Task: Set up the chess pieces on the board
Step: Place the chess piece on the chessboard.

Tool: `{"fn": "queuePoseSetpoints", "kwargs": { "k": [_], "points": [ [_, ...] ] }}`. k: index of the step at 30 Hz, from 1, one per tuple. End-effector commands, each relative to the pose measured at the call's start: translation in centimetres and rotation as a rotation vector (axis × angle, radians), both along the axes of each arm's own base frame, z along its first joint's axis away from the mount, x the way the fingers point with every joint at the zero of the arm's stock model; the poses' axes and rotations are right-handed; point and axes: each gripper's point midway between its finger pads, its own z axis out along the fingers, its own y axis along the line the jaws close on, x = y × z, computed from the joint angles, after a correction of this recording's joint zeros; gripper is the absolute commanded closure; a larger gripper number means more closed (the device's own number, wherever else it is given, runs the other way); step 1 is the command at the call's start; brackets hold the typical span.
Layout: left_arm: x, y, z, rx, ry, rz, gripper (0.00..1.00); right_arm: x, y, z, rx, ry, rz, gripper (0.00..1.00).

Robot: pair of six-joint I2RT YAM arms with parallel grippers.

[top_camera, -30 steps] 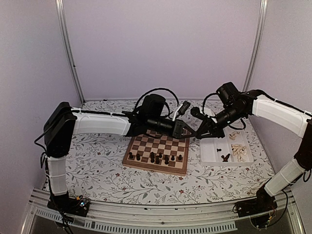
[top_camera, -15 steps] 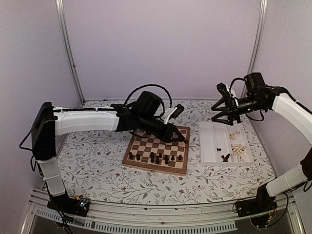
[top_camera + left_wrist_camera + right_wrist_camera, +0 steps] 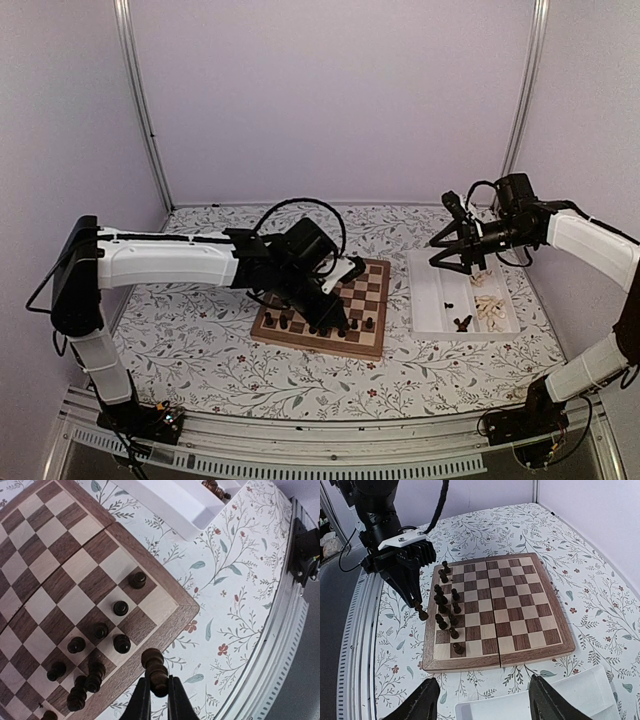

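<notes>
My left tool (image 3: 158, 696) is closed on a dark chess piece (image 3: 154, 671), pinching its upper part so the base sticks out past the fingertips. From my right wrist, that tool (image 3: 415, 601) and the piece (image 3: 422, 614) hang at the 6 o'clock border of the board (image 3: 520, 610). I cannot tell whether the piece's base touches the wood. From the top, my own wrist and cables cover the 9 o'clock half of the board (image 3: 372, 297), and I cannot pick out the held piece there.

The other dark pieces (image 3: 120, 608) stand in the two rows nearest 6 o'clock. Several of them at the left overlap, so their count and kinds are hard to read. The left wrist view cuts off the board's far side.

My right tool (image 3: 485, 702) is spread wide with nothing between its fingers. From the top it (image 3: 450, 262) hovers over the 12 o'clock end of the white tray (image 3: 428, 300), which lies on the bench (image 3: 200, 340) at 3 o'clock of the board. Cream pieces (image 3: 490, 310) lie heaped in the tray's right compartment, with a few dark ones (image 3: 462, 322) at its 6 o'clock end. They are too small to name. Both wrist views show only a corner of the tray.
</notes>
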Motion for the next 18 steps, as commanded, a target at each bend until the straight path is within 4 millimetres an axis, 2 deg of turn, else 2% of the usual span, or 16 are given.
{"fn": "queuePoseSetpoints", "kwargs": {
  "k": [1, 4, 8, 15, 18],
  "points": [
    [-0.1, 0.5, -1.9, 0.082, -0.028, 0.003, 0.91, -0.3, 0.1, 0.0, 0.029, -0.008, 0.015, 0.36],
    [-0.4, 0.7, -1.5, 0.082, -0.03, 0.003, 0.91, -0.5, 0.1, 0.0, 0.029, -0.011, 0.016, 0.36],
    [-1.2, 1.3, 0.6, 0.056, -0.02, 0.0, 0.91, -0.5, 0.0, -0.3, 0.024, -0.007, 0.015, 0.36],
    [-0.8, 5.6, 1.2, 0.157, -0.066, 0.064, 0.91, -0.3, 0.0, -0.7, 0.018, 0.001, 0.013, 0.36],
    [-0.3, 6.9, 1.4, 0.155, -0.062, 0.091, 0.91, -0.3, 0.0, -0.8, 0.015, 0.003, 0.011, 0.36]
  ]
}}
